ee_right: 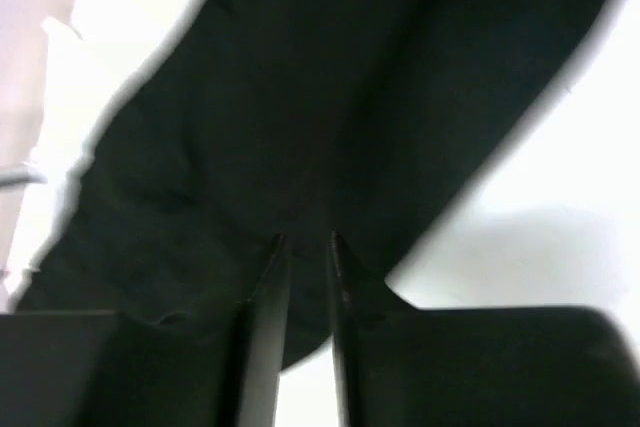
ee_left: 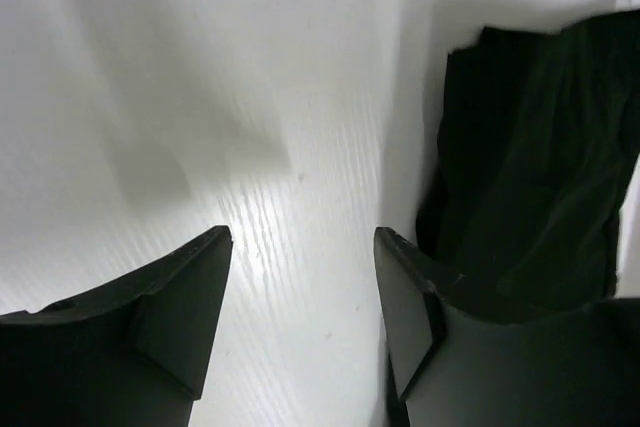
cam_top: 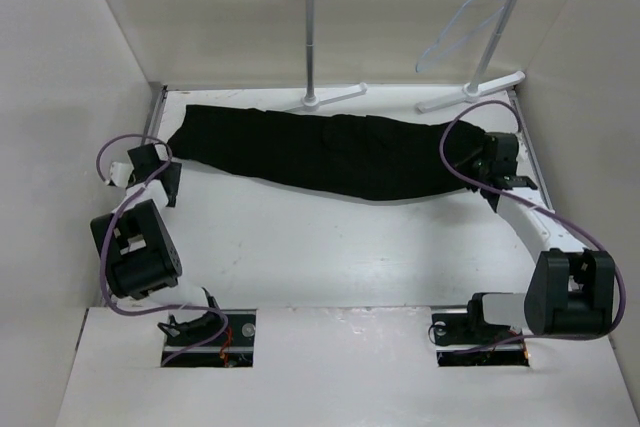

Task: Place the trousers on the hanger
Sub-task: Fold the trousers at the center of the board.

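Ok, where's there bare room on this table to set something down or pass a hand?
Bare: the broad table strip between the trousers and the arm bases. Crowded: the far edge, where the rack feet sit close by the trousers, and the right end, where the right tool hangs over the cloth.

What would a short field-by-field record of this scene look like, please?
trousers: lying flat, stretched lengthwise across the far part of the table
hanger: hanging on the rack's rail, nothing on it
rack: standing behind the trousers
left pincer: open, empty, beside one trouser end
right pincer: over the other trouser end, jaws nearly together; grip unclear
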You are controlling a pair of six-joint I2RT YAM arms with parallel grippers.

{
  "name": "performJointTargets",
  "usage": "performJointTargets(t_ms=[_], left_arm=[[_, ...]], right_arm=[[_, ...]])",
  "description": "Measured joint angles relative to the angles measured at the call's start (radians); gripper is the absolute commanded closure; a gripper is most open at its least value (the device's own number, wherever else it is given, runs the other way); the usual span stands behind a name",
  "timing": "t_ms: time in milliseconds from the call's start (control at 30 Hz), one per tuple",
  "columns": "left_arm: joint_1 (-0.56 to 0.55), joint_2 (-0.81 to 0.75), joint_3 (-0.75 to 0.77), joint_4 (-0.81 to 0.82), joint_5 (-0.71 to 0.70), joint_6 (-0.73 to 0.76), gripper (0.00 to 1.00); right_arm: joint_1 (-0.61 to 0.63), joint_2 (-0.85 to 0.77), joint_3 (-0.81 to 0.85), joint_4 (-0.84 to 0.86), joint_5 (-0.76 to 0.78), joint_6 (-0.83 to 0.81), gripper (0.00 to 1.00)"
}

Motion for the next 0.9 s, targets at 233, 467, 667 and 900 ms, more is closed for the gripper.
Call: performJointTargets(t_ms=[233,467,667,900], left_arm=[[0.027,0.145,0.023,0.255,0.142,-0.071,0.39],[0.023,0.362,0.196,0.328,0.212,-0.111,0.43],[0.023,0.505,0.391,0.303,0.220,-0.116,0.45],[0.008,0.570,0.473,0.267,0.220,-0.113,0.74]], right_arm=[[0.010,-0.011,-0.077,0.016,-0.055,-0.024,0.51],[0.021,-0.011,-0.089,0.038,-0.073,-0.033,0.49],[0.021,-0.011,-0.089,0.037,-0.072,-0.033,0.44],[0.005,-0.002,-0.089,0.034,-0.024,-0.029,0.20]])
